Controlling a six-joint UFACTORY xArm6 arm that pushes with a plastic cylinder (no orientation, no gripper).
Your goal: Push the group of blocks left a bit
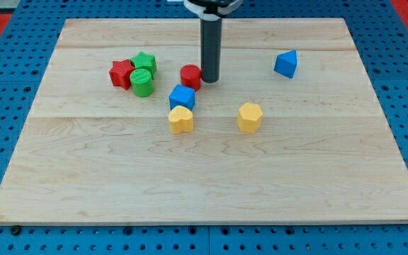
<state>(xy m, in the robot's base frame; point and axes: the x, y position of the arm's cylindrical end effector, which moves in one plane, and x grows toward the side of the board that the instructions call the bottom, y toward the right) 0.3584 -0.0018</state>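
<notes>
Surface: pale wooden board (211, 177) on a blue pegboard; all blocks lie flat on it.
Tip: my tip (210, 80) is a bare rod end resting on the board; it holds nothing and can only push.
Nearest block: red cylinder (190, 76), touching or just beside my tip on its left.
Group: red star (121, 73), green star (144, 62) and green cylinder (142, 83), clustered further left of my tip, beyond the red cylinder.
Below-left of tip: blue cube (182, 97), then yellow heart-like block (180, 120).
Right of tip: yellow hexagon (249, 117) below, blue triangular block (286, 64) well apart.
Doing it well: judged, push straight left in a short stroke, centred on the cluster, so blocks move together instead of fanning.
Risk: the red cylinder may slip off sideways.
</notes>
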